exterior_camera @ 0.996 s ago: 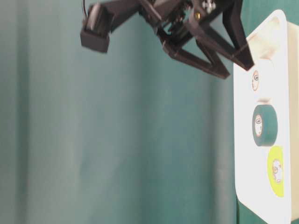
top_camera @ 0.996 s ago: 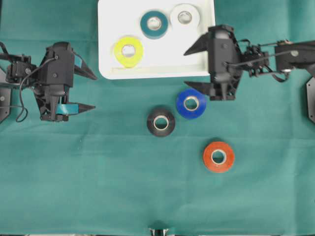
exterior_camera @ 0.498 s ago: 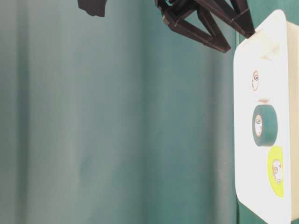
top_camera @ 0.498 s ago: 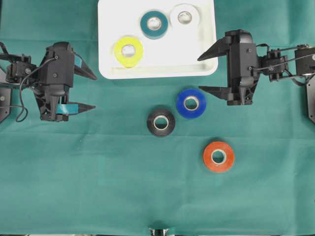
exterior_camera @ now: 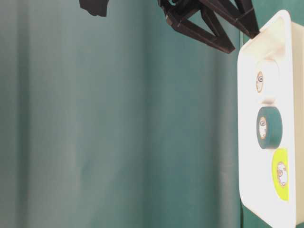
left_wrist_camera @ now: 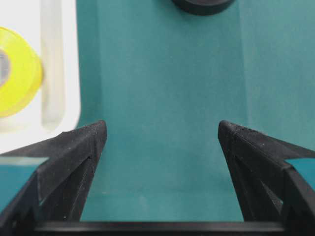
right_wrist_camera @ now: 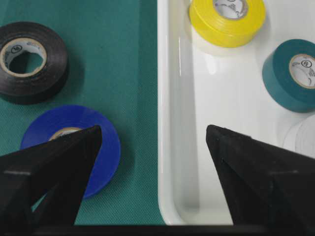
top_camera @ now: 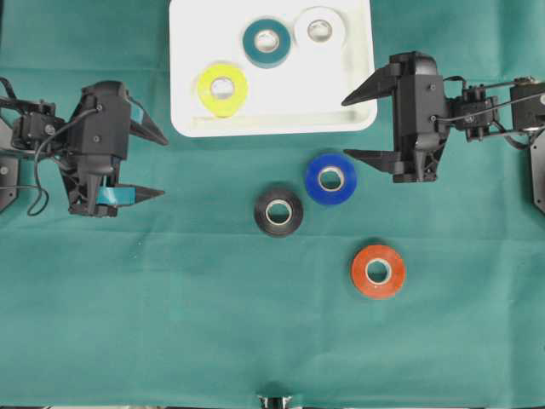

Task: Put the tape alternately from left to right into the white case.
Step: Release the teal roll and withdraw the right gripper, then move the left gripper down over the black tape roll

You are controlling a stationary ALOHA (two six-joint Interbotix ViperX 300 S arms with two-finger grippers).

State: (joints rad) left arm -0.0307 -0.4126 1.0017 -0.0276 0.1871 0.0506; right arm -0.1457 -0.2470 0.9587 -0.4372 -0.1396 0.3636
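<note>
You have three rolls already lying flat inside the white case [top_camera: 189,119]: the yellow roll [top_camera: 222,88] toward its lower left part, the teal roll [top_camera: 266,42] in the upper middle, and the white roll [top_camera: 319,31] just to the right of the teal one, very close to it. In the overhead view the case sits at the top centre of the green cloth [top_camera: 170,324].

Three rolls are outside on the cloth. The blue roll [top_camera: 330,179] lies just below the lower right part of the case. The black roll [top_camera: 278,212] lies beside it, to the lower left, and a small gap separates them. The orange-red roll [top_camera: 378,271] lies well apart, lower and more to the right.

Your left gripper [top_camera: 153,164] is at the left side of the cloth, with its fingers spread wide and nothing between them. Your right gripper [top_camera: 356,128] is near the lower right corner of the case, also spread wide and holding nothing. One finger is over the rim of the case, and the other is just to the right of the blue roll.
</note>
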